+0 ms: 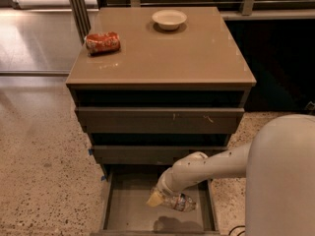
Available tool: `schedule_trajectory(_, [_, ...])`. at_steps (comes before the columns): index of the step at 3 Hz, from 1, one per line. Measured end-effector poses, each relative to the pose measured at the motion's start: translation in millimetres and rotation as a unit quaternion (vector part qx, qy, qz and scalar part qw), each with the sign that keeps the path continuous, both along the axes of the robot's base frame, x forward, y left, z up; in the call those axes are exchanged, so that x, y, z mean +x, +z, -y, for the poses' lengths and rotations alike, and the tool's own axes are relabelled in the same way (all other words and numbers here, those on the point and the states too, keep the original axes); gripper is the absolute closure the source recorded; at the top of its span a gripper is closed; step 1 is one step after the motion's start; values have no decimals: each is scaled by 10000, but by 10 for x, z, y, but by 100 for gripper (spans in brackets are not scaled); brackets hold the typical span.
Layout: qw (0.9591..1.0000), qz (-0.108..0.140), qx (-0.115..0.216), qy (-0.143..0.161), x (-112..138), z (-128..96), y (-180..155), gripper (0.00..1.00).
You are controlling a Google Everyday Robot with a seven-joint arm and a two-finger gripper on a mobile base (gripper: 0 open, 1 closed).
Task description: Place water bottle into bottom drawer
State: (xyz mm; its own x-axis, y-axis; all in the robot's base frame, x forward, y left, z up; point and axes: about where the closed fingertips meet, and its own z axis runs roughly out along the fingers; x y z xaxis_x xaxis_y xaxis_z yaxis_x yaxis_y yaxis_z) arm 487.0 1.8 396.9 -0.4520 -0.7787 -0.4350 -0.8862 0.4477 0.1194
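Observation:
The bottom drawer (123,208) is pulled open below two shut drawers, showing a plain grey inside. My white arm reaches down into it from the right. My gripper (160,196) is low over the drawer's middle, with a pale fingertip (154,199) showing. The water bottle (179,202), clear and crinkled with a coloured label, lies on its side right at the gripper, just above the drawer floor; its shadow falls below it. Its cap is hidden.
A crushed red-orange can (102,42) lies at the cabinet top's left and a white bowl (169,19) stands at its back. My white arm fills the lower right. Speckled floor lies to the left of the cabinet.

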Motion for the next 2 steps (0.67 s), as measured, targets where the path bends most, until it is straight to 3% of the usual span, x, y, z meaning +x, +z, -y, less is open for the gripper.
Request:
schedule_trajectory(1, [10000, -29, 21, -41, -6, -12, -82, 100])
schedule_trajectory(2, [9996, 10, 57, -265, 184, -66, -366, 100])
